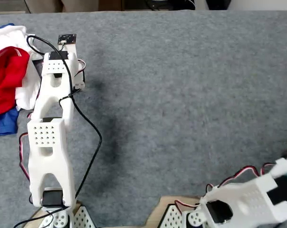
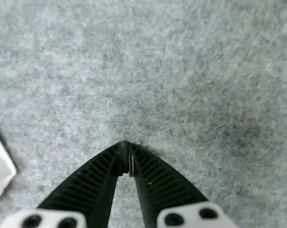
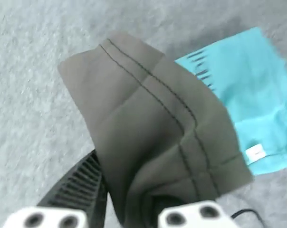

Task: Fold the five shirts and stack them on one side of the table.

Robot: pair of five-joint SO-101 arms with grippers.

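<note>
Dark folded shirt (image 3: 157,137): its long axis runs outward from the fingers, the free folded edge pointing away from the wrist, with double stitch lines crossing it obliquely. The right gripper (image 3: 122,185) pinches its near end between the fingers, above a teal shirt (image 3: 248,104) lying flat at the lower right edge of the high view. White shirt (image 1: 5,35), red shirt (image 1: 8,76) and blue shirt (image 1: 3,123) lie heaped at the upper left of the grey table (image 1: 181,95). Beside them, the left gripper (image 2: 125,156) holds its fingers pressed together, with nothing between them.
</note>
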